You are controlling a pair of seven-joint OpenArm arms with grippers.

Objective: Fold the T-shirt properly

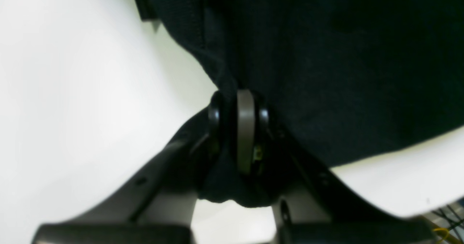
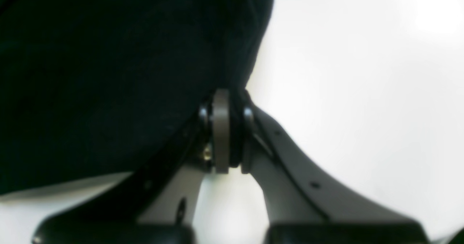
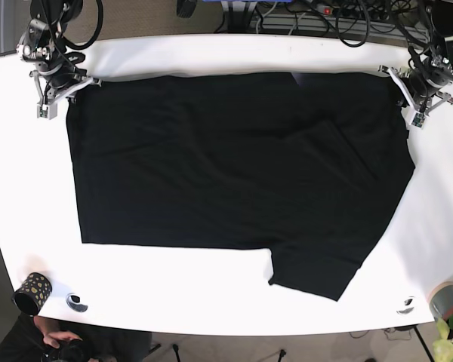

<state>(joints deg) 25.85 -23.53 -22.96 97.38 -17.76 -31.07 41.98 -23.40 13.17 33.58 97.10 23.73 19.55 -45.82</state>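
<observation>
Lying flat across the table (image 3: 211, 290), the shirt (image 3: 234, 173) is soft, light and limp; each gripper, left (image 1: 237, 106) and right (image 2: 224, 104), is clamped on a far corner; holding corners or hems looks best, since slack middle cloth would bunch.

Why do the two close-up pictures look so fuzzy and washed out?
Both wrist views are soft: left gripper and right gripper sit too near the lens. The white table overexposes; the T-shirt goes featureless black. The base view is sharper.
</observation>
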